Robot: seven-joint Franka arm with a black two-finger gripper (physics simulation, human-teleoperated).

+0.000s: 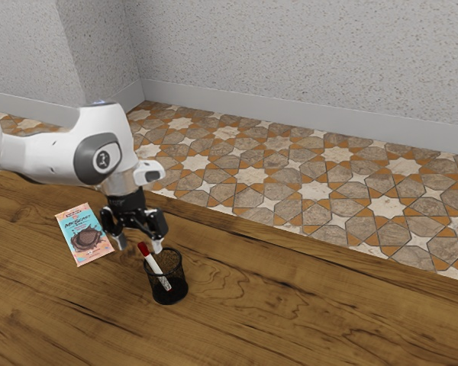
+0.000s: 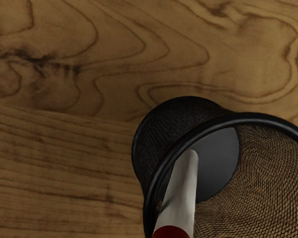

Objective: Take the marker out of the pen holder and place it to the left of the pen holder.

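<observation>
My gripper [image 1: 140, 245] is above the table at the rim of the pen holder, its two fingers spread apart and open, with the marker's red end close by them. The black mesh pen holder [image 1: 179, 290] stands upright on the table. Leaning inside it is the white marker [image 1: 156, 268], red end up and sticking out over the rim. In the wrist view the pen holder [image 2: 176, 119] shows its round rim and dark base, and the marker [image 2: 181, 191] slants down into it, red end nearest my hand.
A blue and orange chocolate packet [image 1: 84, 235] lies flat on the wooden table [image 1: 290, 320], near my hand on the exterior view's left. The table's far edge borders a tiled floor.
</observation>
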